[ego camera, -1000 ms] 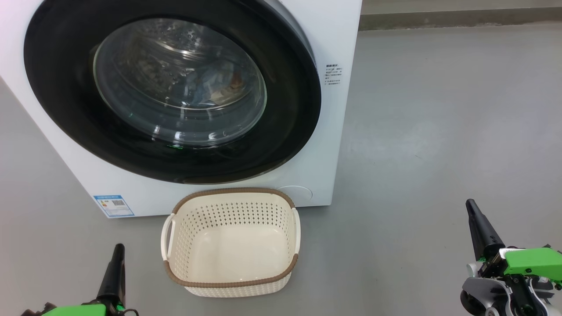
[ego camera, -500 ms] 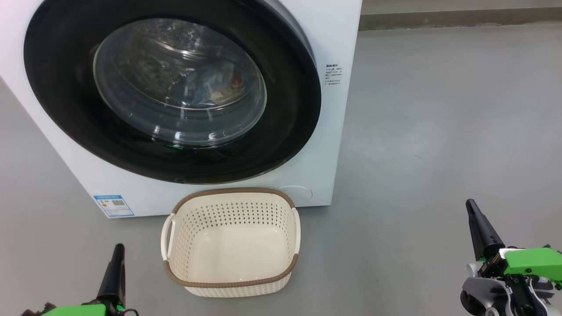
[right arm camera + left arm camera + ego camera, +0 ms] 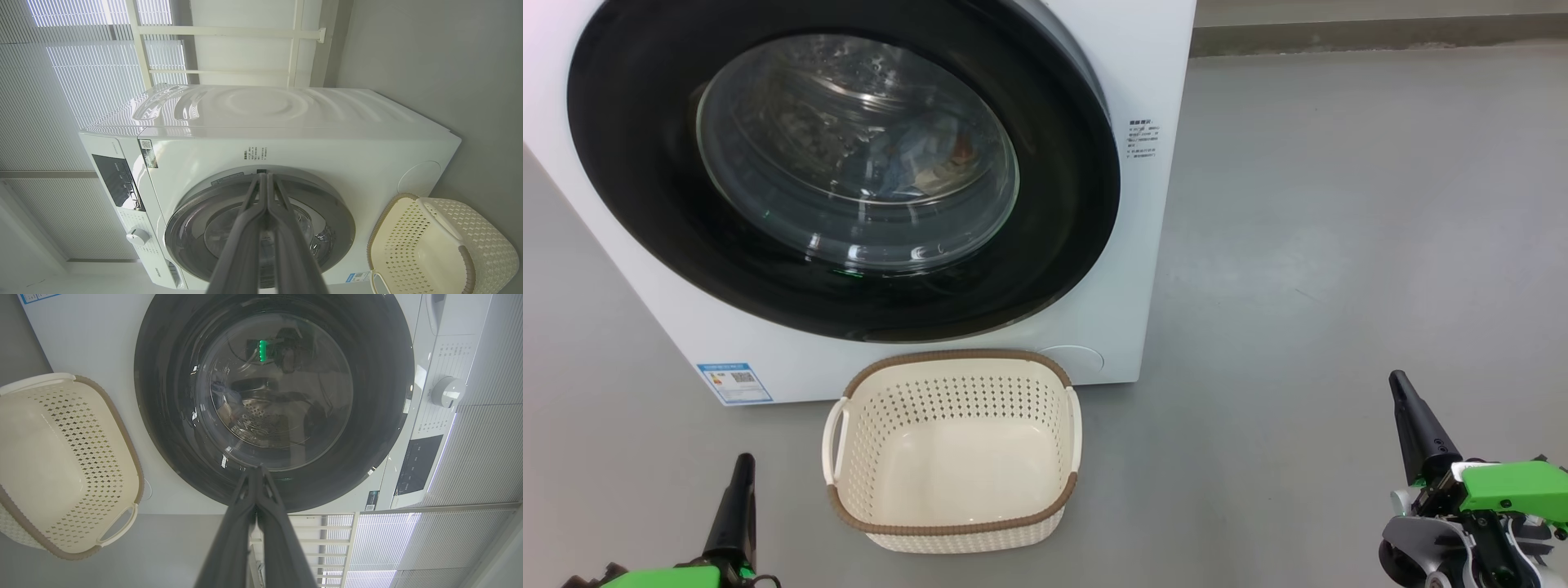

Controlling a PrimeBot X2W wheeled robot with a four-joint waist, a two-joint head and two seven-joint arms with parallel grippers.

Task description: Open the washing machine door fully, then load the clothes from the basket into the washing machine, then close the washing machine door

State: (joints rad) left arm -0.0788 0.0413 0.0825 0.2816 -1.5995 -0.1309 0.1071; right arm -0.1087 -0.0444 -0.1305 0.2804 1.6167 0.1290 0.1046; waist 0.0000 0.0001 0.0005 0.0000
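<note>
A robot faced a white washing machine (image 3: 1152, 269) on a grey floor (image 3: 1339, 245). The left gripper (image 3: 743, 464) sat low, its two dark fingers pressed together with nothing between them. The right gripper (image 3: 1399, 384) was the same, closed tight and empty.

Ahead of both, beyond their fingertips, the washing machine door (image 3: 1062, 269) lay flat against the machine front and seemed closed. Through its glass, ahead of the left gripper and a little to its right, the clothes (image 3: 915, 159) showed as a blue and orange heap inside the drum (image 3: 792, 106). The basket (image 3: 956, 357) stood on the floor between the two grippers, nearer the left one and just beside the foot of the machine. It had nothing in it. Neither gripper touched anything.

The job looked finished. The main risk was the door: whether it had clicked shut could not be told, and a door only pushed to could drift open again. A forward or inward sweep of the left gripper could also knock the light basket aside or tip it.
</note>
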